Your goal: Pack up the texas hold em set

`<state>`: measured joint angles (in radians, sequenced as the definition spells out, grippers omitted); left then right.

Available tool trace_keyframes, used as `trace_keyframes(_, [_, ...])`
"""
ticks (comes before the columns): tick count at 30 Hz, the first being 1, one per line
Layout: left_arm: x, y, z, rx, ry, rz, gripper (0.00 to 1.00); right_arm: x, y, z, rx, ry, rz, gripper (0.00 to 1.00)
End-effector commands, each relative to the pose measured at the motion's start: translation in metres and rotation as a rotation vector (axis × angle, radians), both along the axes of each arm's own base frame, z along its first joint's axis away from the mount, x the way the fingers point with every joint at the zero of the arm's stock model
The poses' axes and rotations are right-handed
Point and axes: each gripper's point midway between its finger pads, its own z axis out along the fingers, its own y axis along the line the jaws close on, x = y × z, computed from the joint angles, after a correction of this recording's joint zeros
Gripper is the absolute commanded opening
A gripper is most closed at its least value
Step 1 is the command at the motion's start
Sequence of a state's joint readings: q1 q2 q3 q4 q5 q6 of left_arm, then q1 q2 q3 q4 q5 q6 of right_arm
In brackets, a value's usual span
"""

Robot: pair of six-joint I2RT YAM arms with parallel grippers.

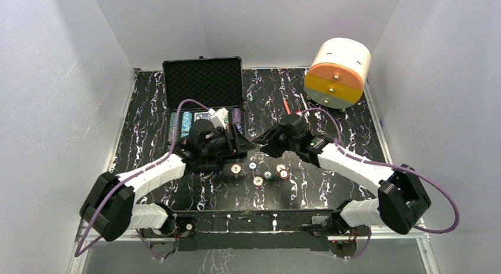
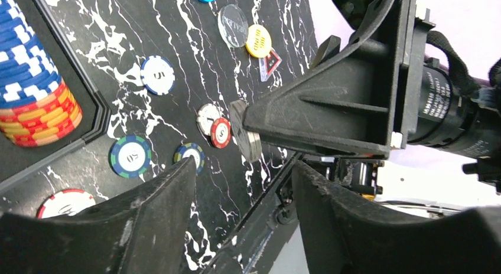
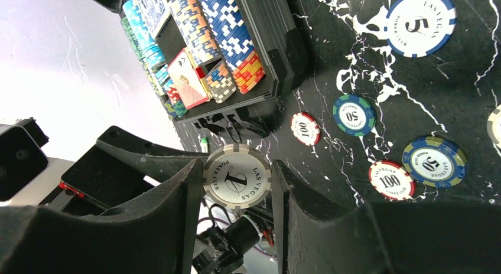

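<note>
The black case (image 1: 202, 79) stands open at the back left, with rows of striped chips (image 3: 227, 26) and a red card deck (image 3: 189, 79) in its foam base. My right gripper (image 1: 260, 142) is shut on a grey-and-white poker chip (image 3: 237, 176), held above the table by its edges. In the left wrist view the chip (image 2: 251, 138) shows edge-on, just beyond my left fingertips. My left gripper (image 2: 243, 168) is open and empty, facing the right gripper (image 1: 245, 145). Several loose chips (image 1: 258, 180) lie on the table below both grippers. Dealer buttons (image 2: 233, 26) lie further right.
A big white-and-orange cylinder (image 1: 338, 73) stands at the back right. Thin orange and white pens (image 1: 288, 105) lie beside it. Loose chips marked 5 (image 3: 420, 23), 50 (image 3: 353, 114) and 100 (image 3: 390, 179) are scattered on the black marbled table (image 1: 331, 120). White walls enclose three sides.
</note>
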<state>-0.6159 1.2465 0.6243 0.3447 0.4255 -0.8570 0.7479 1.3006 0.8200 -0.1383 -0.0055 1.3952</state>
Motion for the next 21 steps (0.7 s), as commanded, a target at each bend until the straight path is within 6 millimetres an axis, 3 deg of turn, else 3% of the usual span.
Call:
trace_keyframes(1, [0.017,-0.013,0.020,-0.013,-0.082,0.024,0.54,0.003,0.008,0.023,0.083,-0.012,-0.014,0.41])
trace_keyframes(10, [0.019,-0.022,0.017,0.004,-0.098,0.026,0.32,0.000,0.009,0.020,0.083,0.014,-0.013,0.41])
trace_keyframes(16, [0.020,-0.022,0.010,0.047,-0.113,0.008,0.08,-0.001,0.011,0.015,0.087,0.032,-0.005,0.44])
trace_keyframes(18, [0.020,-0.019,0.008,0.085,-0.139,-0.004,0.00,0.001,0.010,0.017,0.077,0.014,0.000,0.54])
trace_keyframes(21, [0.023,-0.010,0.006,0.189,-0.213,-0.037,0.00,0.007,0.004,0.023,0.026,-0.050,0.011,0.81])
